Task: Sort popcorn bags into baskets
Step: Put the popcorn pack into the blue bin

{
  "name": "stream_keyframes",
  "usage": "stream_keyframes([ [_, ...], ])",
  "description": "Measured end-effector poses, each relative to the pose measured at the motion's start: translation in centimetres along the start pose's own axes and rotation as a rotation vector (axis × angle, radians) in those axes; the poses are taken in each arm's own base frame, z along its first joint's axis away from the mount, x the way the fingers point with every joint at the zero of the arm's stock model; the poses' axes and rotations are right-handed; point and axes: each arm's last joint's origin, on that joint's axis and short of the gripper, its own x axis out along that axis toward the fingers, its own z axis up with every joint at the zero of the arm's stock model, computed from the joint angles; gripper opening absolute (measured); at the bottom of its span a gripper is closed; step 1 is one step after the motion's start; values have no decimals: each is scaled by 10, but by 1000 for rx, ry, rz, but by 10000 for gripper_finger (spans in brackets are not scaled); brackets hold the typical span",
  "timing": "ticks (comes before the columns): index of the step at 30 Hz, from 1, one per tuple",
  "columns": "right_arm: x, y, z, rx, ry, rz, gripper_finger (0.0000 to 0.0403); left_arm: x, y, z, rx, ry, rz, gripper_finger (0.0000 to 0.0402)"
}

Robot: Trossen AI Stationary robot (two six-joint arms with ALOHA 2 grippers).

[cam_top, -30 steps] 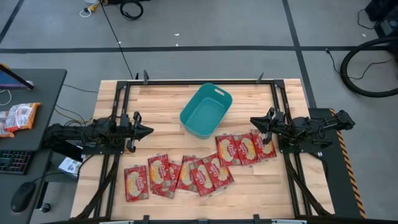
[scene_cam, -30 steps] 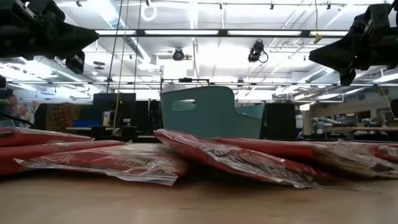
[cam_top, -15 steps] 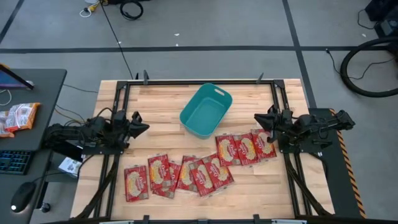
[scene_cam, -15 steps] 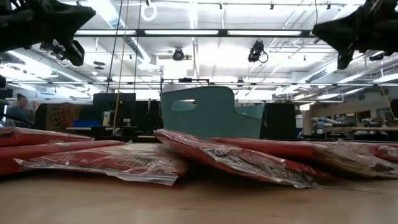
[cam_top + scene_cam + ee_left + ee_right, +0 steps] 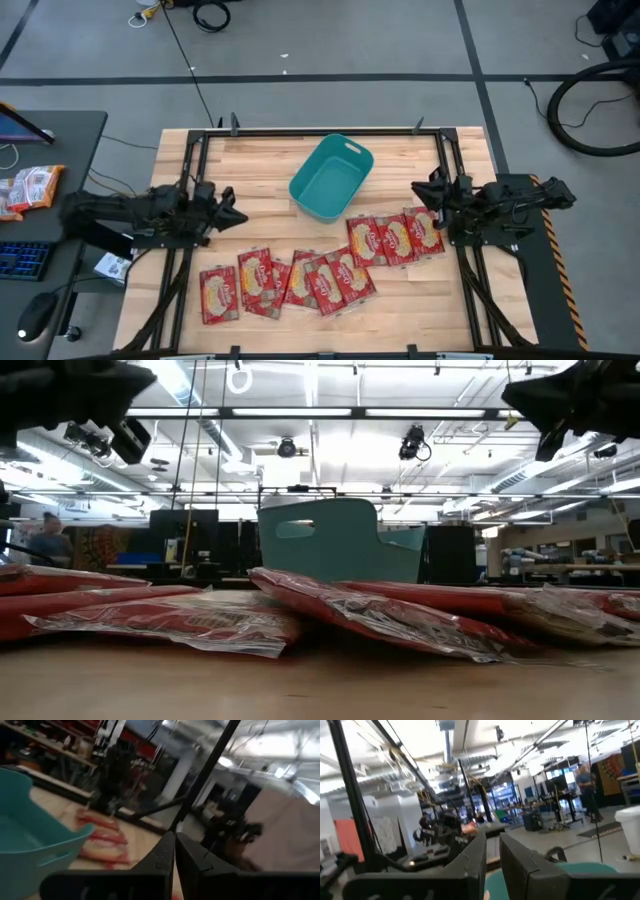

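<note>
- Left gripper [image 5: 236, 207], fingers pressed together and holding nothing, hovers left of the basket [image 5: 331, 178].
- Right gripper [image 5: 420, 193], narrowly parted, waits right.
- Popcorn bags [image 5: 318, 277] overlap nearside; light, crinkly, slippery, so pinch an exposed edge.

The pale butcher-block wooden table top [image 5: 260, 165] shows narrow glued strips with a smooth, satin finish. The teal rectangular plastic basket [image 5: 331, 178] looks moulded and smooth — matt rather than shiny. The flat red popcorn bags [image 5: 310, 275] are wrapped in clear, crinkled glossy film that catches the ceiling lights in the low view. The thin black metal frame rails [image 5: 320, 131] around the table edge look matt — as do the dark arms.
</note>
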Motion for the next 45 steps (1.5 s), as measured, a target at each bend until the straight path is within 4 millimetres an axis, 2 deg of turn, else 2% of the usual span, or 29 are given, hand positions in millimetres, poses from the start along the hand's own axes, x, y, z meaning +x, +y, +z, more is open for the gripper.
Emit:
stream_keyframes([
  [3,4,1,-6,-8,48,15,59,9,1,0,49,66,41,29],
  [8,13,5,-13,-7,126,48,59,25,2,2,76,213,105,66],
  [12,23,9,-11,-14,141,47,59,38,3,4,96,315,146,90],
  [17,37,15,-7,-52,158,46,59,54,3,2,118,433,178,94],
  [22,46,19,-14,-38,205,39,59,73,-1,-2,140,522,171,102],
  [32,56,22,-24,28,202,36,59,117,-15,-3,291,738,177,164],
  [37,61,25,-26,50,223,22,59,138,-24,-13,362,828,134,165],
  [45,81,45,-30,-12,284,-39,59,167,-38,-35,486,923,102,161],
])
